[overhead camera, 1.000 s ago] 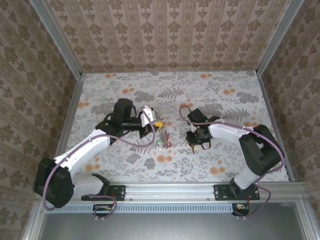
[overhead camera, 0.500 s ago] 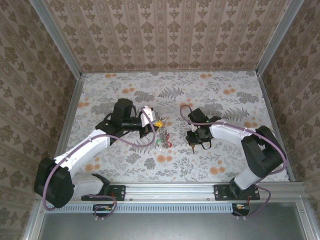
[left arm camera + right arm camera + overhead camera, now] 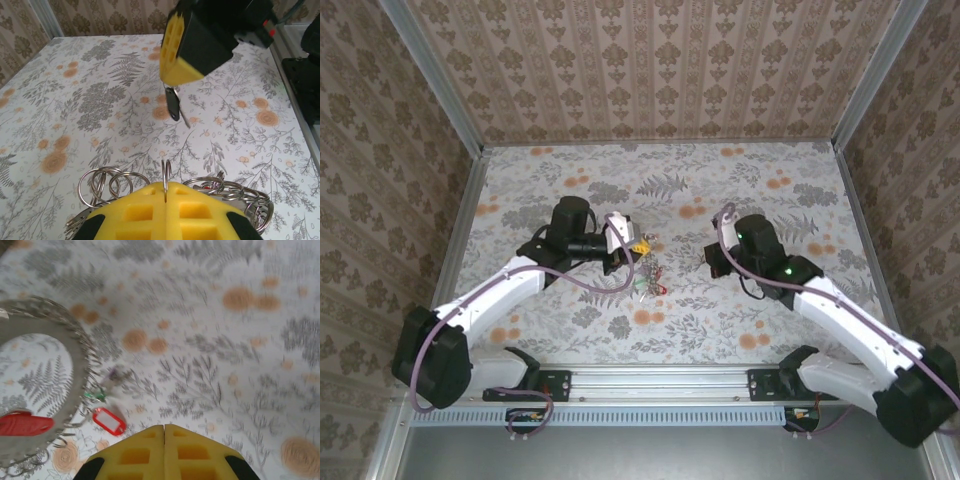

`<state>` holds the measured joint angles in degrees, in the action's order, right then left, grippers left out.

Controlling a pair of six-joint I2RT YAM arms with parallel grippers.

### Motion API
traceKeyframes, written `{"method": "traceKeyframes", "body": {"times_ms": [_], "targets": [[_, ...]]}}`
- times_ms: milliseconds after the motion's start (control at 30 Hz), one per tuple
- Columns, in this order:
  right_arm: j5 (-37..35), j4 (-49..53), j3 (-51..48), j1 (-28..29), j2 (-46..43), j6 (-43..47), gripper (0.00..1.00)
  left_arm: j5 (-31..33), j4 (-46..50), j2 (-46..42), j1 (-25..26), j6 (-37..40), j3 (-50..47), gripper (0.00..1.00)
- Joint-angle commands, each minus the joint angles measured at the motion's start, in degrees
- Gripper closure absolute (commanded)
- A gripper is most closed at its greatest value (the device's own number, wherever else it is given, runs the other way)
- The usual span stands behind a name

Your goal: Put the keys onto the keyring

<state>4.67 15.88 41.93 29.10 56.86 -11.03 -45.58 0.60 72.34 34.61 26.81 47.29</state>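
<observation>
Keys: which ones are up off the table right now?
The black key, dangling from the shut right gripper above the table. The red-tagged key and the green key are up too, on the keyring in the left gripper.

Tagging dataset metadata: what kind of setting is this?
Probably a lab data-collection cell: left arm and right arm bolted to a rail, a floral-print table, and wallpaper-covered walls on aluminium framing.

My fingers (image 3: 145, 212) are yellow, the key (image 3: 172, 104) at twelve o'clock black, the keyring (image 3: 82, 370) grey, the table (image 3: 75, 75) grey-ferned, orange-flowered.
</observation>
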Motion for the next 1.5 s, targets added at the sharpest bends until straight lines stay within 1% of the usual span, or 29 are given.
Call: {"method": "traceKeyframes", "body": {"times_ms": [0, 100, 233, 467, 667, 767, 933, 1233, 1467], "targets": [[3.75, -8.42, -3.20, -0.24, -5.07, 9.07, 1.00, -3.33, -2.99, 0.32, 0.96, 0.78, 0.17, 1.00], [9.76, -12.18, -4.71, -0.19, -7.93, 16.06, 1.00, -4.49, -4.53, 0.89, 1.59, 0.74, 0.17, 1.00], [16.84, -11.71, -3.34, -0.01, -7.74, 23.50, 1.00, -5.58, -5.16, 2.27, 2.64, 0.97, 0.78, 1.00], [22.11, -8.31, 1.64, 1.81, -2.65, 30.13, 1.00, -5.17, -7.78, 3.60, 3.62, -0.41, 0.31, 1.00], [22.88, -9.16, 3.41, 3.98, 1.85, 30.37, 1.00, -4.60, -8.34, 4.21, 3.71, -1.21, 0.37, 1.00], [24.54, -10.03, 4.06, 4.53, 3.11, 29.31, 1.00, -3.35, -8.27, 4.17, 3.69, -1.34, 0.22, 1.00], [26.53, -11.20, 4.38, 5.04, 4.34, 28.69, 1.00, -2.99, -7.93, 4.38, 3.71, -0.97, 0.31, 1.00], [27.67, -14.12, 4.89, 5.35, 6.38, 27.55, 1.00, -2.66, -7.28, 4.33, 3.71, -1.21, 0.60, 1.00], [24.63, -15.20, 4.92, 5.61, 7.29, 27.62, 1.00, -3.06, -7.15, 4.22, 3.80, -1.15, 0.82, 1.00]]}}
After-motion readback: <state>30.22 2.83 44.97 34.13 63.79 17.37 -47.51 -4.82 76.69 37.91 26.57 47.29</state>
